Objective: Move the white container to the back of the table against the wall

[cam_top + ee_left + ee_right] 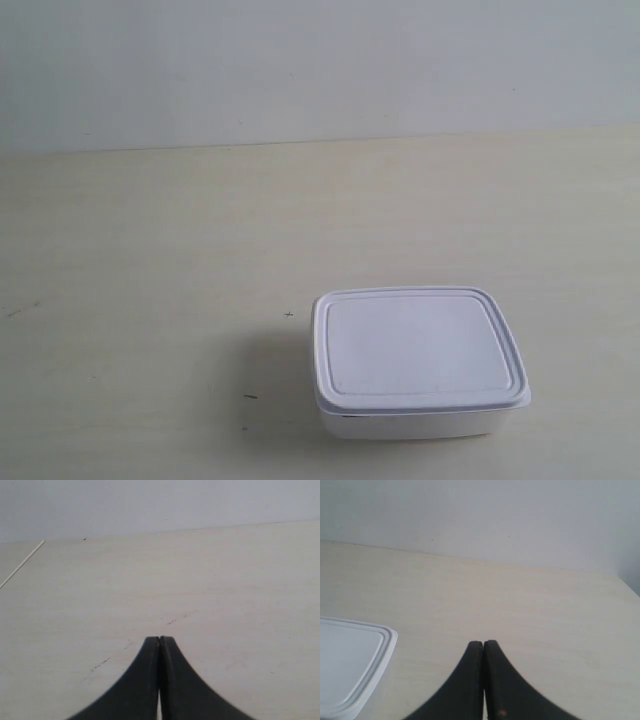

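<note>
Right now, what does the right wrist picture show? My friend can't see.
The shut black end effector points across a pale cream wood-grain table toward a grey-white wall. A corner of the shallow white plastic lidded container lies nearby, untouched.

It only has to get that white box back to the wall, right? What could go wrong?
1. Both the right gripper and the left gripper are shut, and the white container looks wide: a grasp may slip or catch only its lid.
2. Pushed instead, it could swivel on the table, since much bare surface lies before the wall.
</note>
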You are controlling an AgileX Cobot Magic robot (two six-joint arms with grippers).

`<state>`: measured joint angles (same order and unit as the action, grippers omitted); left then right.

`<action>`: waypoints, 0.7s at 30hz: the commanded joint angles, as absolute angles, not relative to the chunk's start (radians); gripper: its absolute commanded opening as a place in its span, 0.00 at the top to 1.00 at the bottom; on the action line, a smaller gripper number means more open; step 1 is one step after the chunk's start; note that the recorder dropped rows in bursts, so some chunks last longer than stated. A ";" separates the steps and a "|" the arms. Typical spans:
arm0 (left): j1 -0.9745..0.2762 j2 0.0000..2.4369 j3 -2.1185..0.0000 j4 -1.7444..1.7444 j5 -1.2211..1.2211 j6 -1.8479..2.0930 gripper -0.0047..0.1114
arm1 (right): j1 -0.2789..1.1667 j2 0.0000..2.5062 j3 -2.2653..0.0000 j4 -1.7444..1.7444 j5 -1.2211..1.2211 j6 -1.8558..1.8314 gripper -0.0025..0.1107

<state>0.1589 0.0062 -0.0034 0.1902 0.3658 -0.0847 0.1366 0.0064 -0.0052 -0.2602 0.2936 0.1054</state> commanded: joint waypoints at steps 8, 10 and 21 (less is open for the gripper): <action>0.163 0.000 0.000 0.181 0.364 -0.081 0.96 | 0.132 0.000 0.000 -0.263 0.290 0.106 0.98; 0.163 0.000 0.000 0.181 0.364 -0.081 0.96 | 0.132 0.000 0.000 -0.263 0.290 0.106 0.98; 0.163 0.000 0.000 0.229 0.364 -0.025 0.96 | 0.132 0.000 0.000 -0.268 0.290 0.073 0.98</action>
